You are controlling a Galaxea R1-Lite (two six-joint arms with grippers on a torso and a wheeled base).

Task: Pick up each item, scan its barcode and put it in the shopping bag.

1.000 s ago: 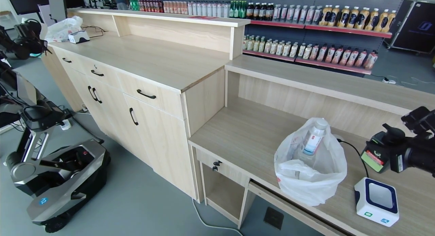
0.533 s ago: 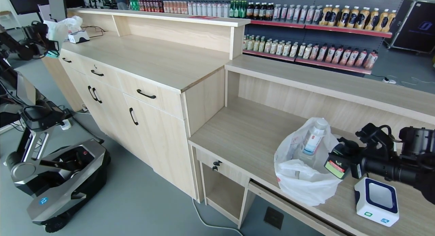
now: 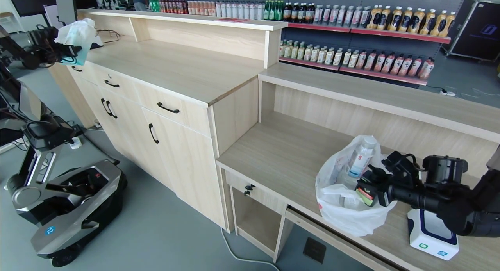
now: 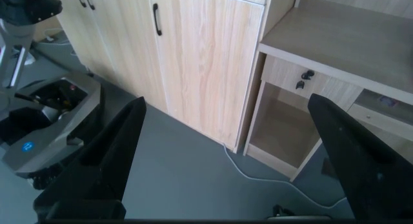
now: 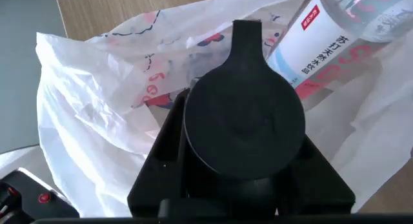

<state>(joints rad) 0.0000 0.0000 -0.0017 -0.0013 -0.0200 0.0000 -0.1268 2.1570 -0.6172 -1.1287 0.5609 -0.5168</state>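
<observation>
My right gripper (image 3: 375, 186) is shut on a dark container (image 3: 365, 193) with a green and red label. It holds the container at the mouth of the white shopping bag (image 3: 351, 208) on the low desk. In the right wrist view the container (image 5: 244, 121) is a black round shape just above the open bag (image 5: 90, 121). A clear bottle (image 3: 361, 156) with a white and red label leans inside the bag; the bottle (image 5: 335, 30) lies right behind the container. The white and blue scanner (image 3: 431, 236) stands to the right of the bag, partly behind my arm. My left gripper (image 4: 226, 101) hangs open over the floor.
The low desk (image 3: 289, 154) has free surface left of the bag and a raised back ledge. A tall cabinet counter (image 3: 168, 68) adjoins it on the left. Another robot (image 3: 66, 200) stands on the floor, its arm (image 3: 39, 48) by a white bag on the far counter. Drink shelves line the back.
My right gripper has carried the dark container leftward, from above the scanner to the bag's mouth. The other robot's arm at far left has shifted right with its white bag.
</observation>
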